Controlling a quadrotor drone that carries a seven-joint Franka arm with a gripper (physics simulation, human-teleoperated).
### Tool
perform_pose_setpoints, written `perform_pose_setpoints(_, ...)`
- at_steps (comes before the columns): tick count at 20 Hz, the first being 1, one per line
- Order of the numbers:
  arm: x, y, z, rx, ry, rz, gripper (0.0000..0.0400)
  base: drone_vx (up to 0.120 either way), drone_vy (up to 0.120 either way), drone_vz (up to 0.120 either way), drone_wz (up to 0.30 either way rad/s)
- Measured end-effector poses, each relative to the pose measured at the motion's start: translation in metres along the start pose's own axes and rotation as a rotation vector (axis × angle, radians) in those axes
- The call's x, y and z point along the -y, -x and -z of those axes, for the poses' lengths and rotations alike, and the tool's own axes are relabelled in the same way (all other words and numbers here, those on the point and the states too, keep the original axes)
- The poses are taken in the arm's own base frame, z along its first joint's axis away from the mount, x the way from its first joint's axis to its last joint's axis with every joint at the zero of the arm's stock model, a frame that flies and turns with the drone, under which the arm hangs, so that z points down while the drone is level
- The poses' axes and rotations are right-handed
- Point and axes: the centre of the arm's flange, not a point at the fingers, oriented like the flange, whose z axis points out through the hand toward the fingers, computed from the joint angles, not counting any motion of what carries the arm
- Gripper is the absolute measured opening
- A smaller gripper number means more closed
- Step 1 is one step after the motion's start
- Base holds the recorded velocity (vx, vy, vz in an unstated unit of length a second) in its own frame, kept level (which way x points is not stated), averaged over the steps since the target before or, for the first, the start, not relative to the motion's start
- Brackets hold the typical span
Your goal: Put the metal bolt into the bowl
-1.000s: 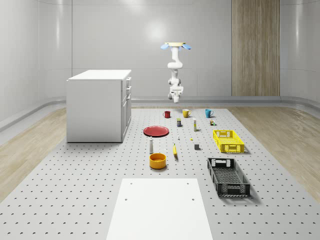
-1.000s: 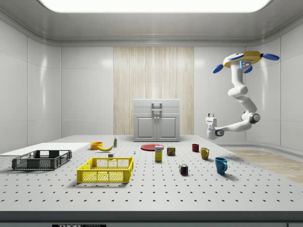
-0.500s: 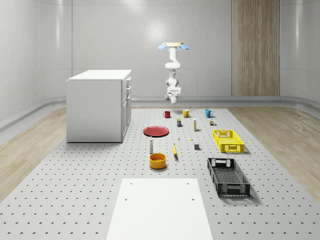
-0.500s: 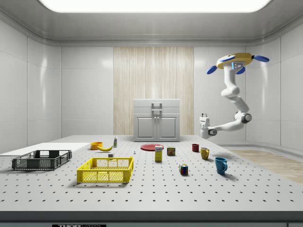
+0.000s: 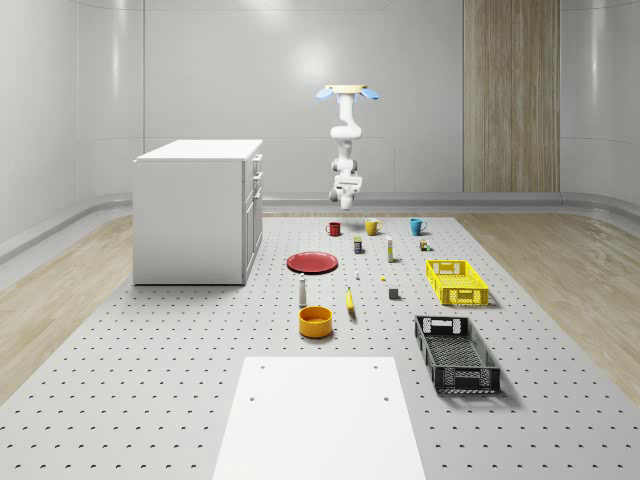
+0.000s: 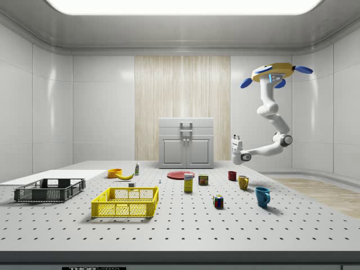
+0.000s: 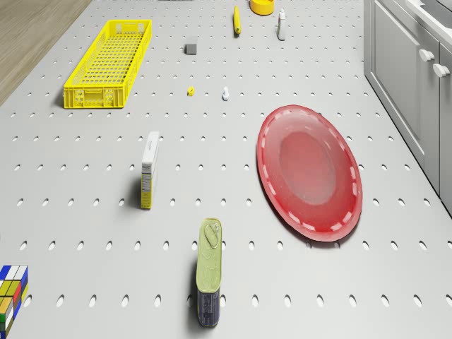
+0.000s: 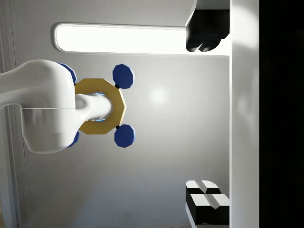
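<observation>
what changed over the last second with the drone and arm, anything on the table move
The yellow quadrotor drone with its white arm has shifted toward the side view's left, hovering high over the table's far end, bringing the end effector closer over the red mug. It holds nothing. The orange bowl, red plate and yellow crate stayed put.

Bright, even, shadowless-looking simulated light fills the room, coming from a long ceiling panel (image 6: 183,5) overhead. Soft, short shadows sit directly beneath the black crate (image 5: 457,353) and yellow crate (image 6: 125,202). The back wall behind the drone (image 5: 348,93) carries a pale glare patch. Everything renders crisp.
</observation>
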Motion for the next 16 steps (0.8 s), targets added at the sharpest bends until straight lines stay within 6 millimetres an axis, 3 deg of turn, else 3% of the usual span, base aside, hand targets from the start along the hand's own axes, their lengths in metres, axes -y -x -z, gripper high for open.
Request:
perform_pose_setpoints(6,0.011,0.012,-0.001,-0.118,0.112,0.003,0.0400,0.120,0.000,0.000,0.000)
perform_pose_setpoints(10,0.027,0.028,-0.008,-0.289,0.279,0.007,0.0400,0.120,0.000,0.000,0.000)
perform_pose_setpoints(13,0.044,0.046,-0.024,-0.503,0.492,0.013,0.0400,0.120,0.000,0.000,0.000)
perform_pose_setpoints(16,0.062,0.065,-0.058,-0.806,0.796,0.021,0.0400,0.120,0.000,0.000,0.000)
